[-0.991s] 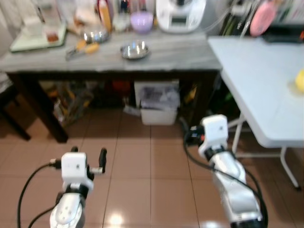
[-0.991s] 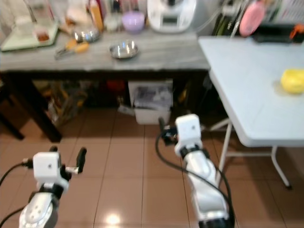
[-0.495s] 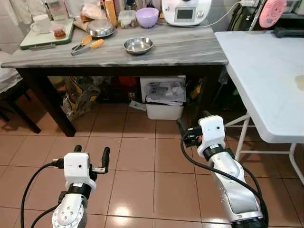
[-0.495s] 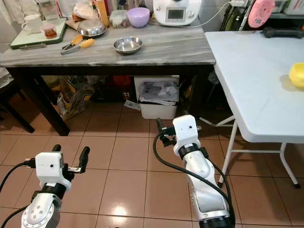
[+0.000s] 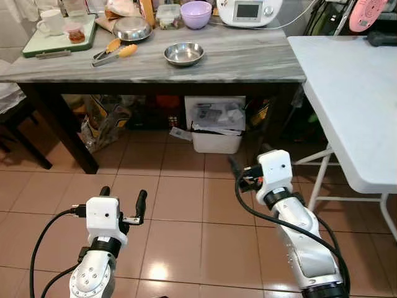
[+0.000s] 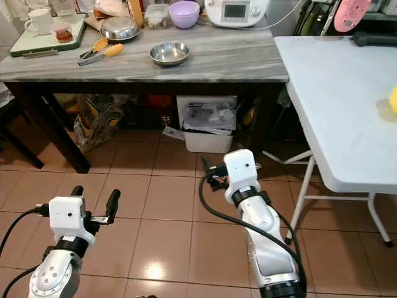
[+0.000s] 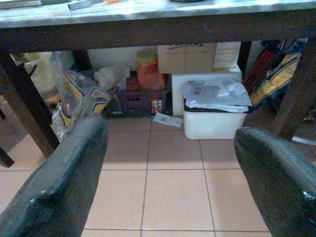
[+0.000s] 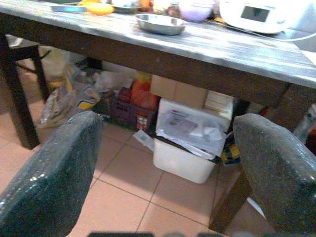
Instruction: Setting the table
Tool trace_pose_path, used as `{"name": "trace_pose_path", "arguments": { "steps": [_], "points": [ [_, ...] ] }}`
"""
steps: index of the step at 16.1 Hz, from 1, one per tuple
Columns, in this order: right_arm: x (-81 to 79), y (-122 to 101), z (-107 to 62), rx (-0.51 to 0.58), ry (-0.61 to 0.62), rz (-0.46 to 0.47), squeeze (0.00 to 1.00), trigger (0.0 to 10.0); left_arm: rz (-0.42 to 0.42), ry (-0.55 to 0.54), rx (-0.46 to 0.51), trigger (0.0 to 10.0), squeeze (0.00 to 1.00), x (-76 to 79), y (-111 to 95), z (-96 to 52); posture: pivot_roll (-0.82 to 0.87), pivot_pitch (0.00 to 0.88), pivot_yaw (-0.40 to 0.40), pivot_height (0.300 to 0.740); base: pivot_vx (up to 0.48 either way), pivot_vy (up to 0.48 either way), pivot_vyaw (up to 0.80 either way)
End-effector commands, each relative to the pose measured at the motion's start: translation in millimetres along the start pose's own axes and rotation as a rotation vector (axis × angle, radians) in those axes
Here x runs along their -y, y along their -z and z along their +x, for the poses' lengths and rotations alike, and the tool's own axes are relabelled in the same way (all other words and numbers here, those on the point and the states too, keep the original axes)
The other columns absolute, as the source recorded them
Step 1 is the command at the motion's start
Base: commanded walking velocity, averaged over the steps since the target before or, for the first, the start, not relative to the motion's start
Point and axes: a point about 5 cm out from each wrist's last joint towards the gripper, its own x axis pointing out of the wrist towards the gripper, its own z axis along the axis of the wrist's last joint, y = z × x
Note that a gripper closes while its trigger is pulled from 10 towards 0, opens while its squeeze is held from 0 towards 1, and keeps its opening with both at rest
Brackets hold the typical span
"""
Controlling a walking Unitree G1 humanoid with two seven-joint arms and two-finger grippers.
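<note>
Fingers of left gripper spread wide, empty, high over floor tiles. Right gripper likewise wide, empty. Ahead, steel bowl on bench; beneath, white bin. Right: white table, yellow object.

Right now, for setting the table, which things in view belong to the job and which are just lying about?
Likely for the job:
steel bowl
purple bowl
mug
tongs
white folding table
both open grippers, left and right, holding nothing

Lying about:
bin of papers
bags under the counter
white appliance
</note>
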Motion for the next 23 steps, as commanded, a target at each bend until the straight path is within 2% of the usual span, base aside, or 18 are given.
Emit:
{"name": "trace_pose_path", "arguments": {
  "steps": [1, 23],
  "points": [
    [-2.7, -1.0, 0.3, 0.006, -0.018, 0.001, 0.0, 10.0, 0.005, 0.0, -0.002, 10.0, 0.0, -1.2, 0.9, -1.5, -0.05, 0.088, 0.038, 0.74, 0.0, -0.322, 0.0],
    [1.2, -4.3, 2.5, 0.036, 0.031, 0.005, 0.0, 10.0, 0.007, 0.005, -0.008, 10.0, 0.0, -1.6, 1.9, 1.6, -0.05, 0.093, 0.049, 0.74, 0.0, -0.359, 0.0]
  ]
}}
